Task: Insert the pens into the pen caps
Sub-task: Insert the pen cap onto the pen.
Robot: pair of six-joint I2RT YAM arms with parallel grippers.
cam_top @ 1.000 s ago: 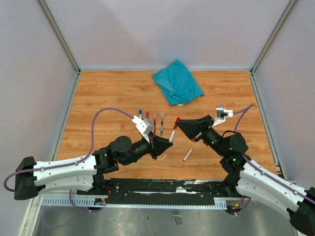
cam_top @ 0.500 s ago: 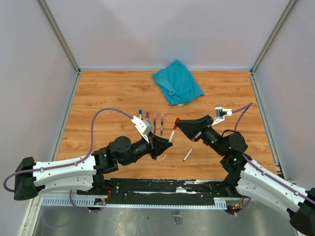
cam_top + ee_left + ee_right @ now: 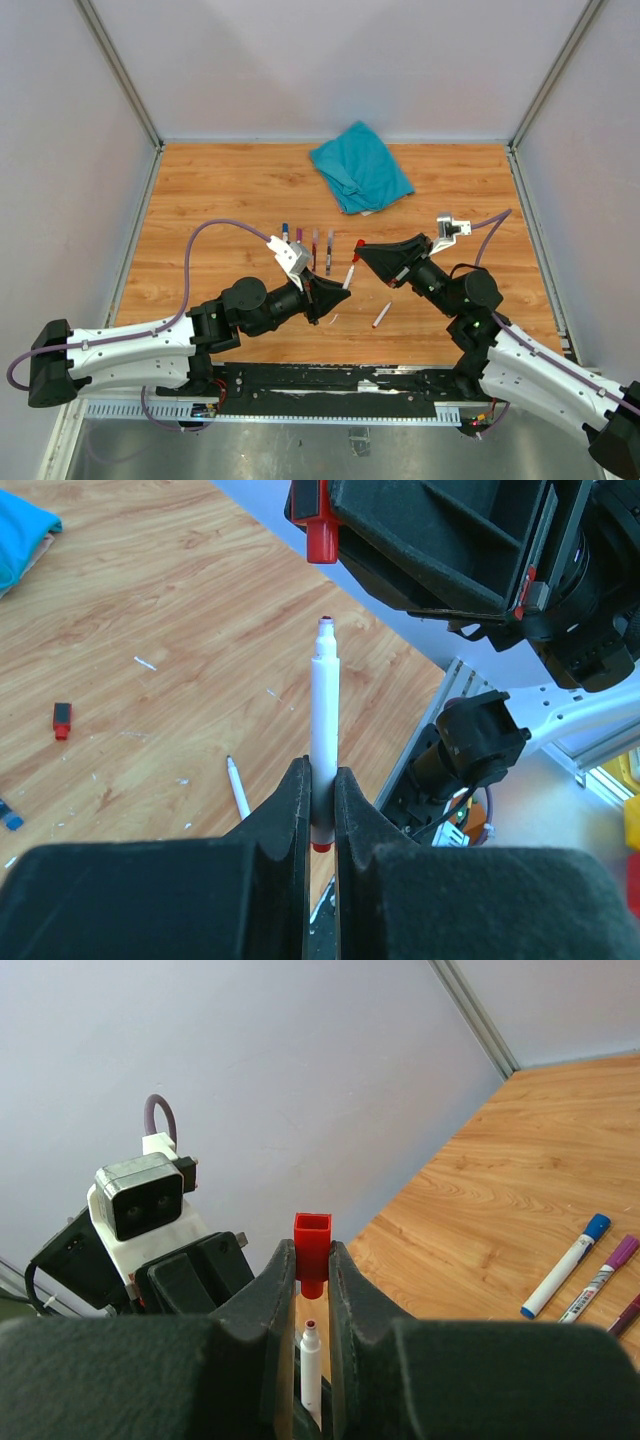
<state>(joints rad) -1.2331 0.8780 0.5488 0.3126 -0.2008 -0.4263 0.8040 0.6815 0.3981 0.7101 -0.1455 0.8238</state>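
My left gripper (image 3: pixel 341 288) is shut on a white pen with a red tip (image 3: pixel 349 277) and holds it off the table, tip toward the right arm. In the left wrist view the pen (image 3: pixel 323 705) stands upright between my fingers (image 3: pixel 295 800). My right gripper (image 3: pixel 364 250) is shut on a red pen cap (image 3: pixel 360 244), held just beyond the pen's tip. In the right wrist view the cap (image 3: pixel 312 1242) sits between the fingers (image 3: pixel 278 1290), with the pen tip (image 3: pixel 310 1345) a short gap below it. The cap (image 3: pixel 321 535) and the tip do not touch.
Several capped pens (image 3: pixel 315 243) lie in a row on the wooden table behind the grippers; three show in the right wrist view (image 3: pixel 565 1265). One loose pen (image 3: pixel 381 315) lies near the front. A small red cap (image 3: pixel 62 720) lies on the table. A teal cloth (image 3: pixel 360 165) lies at the back.
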